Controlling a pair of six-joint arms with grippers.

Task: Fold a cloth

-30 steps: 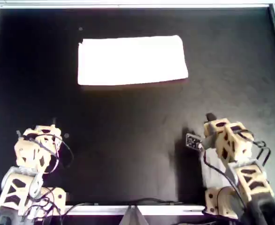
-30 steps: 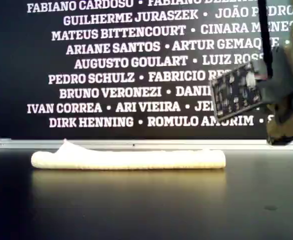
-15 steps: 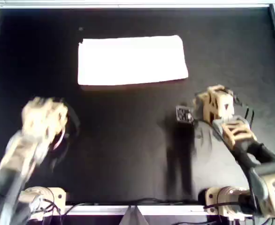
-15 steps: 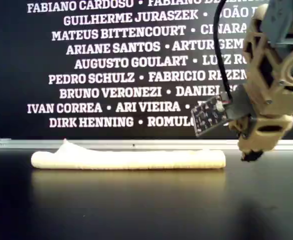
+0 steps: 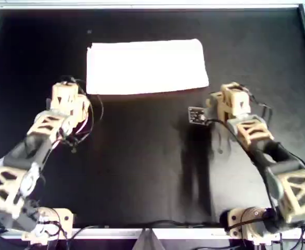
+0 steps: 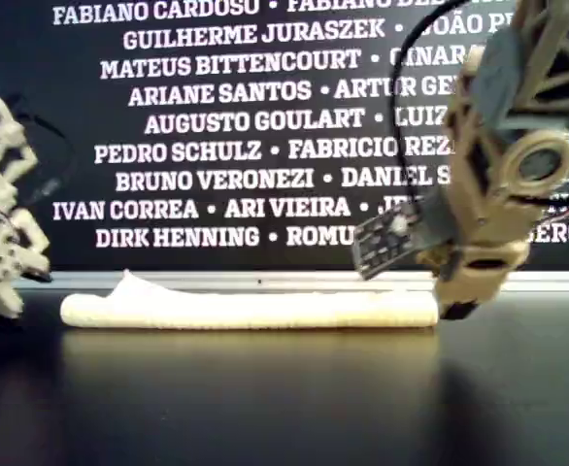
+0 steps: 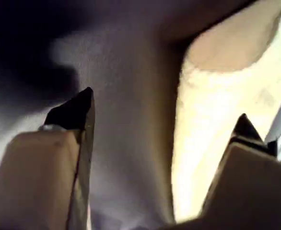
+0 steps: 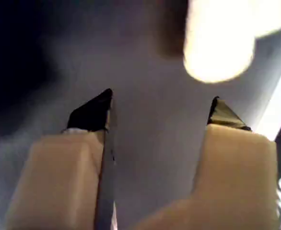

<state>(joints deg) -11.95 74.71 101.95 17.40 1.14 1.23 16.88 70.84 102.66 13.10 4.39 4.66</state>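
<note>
My first gripper [image 7: 165,104] is seen with its jaws spread wide and nothing held. The cloth [image 7: 212,120] is found just beyond them, on the side of one fingertip (blurred, glowing pale yellow). My second gripper [image 8: 160,95] is likewise held wide open and empty, with a corner of the cloth [image 8: 217,43] a little farther ahead, untouched.

In the overhead view, one arm [image 5: 48,125] is stretched from the lower left and another [image 5: 251,133] from the lower right; which is which cannot be told. The cloth [image 5: 146,66] is laid flat as a rectangle at upper centre of the black table [image 5: 142,172], its near corners close to the two arm tips.
</note>
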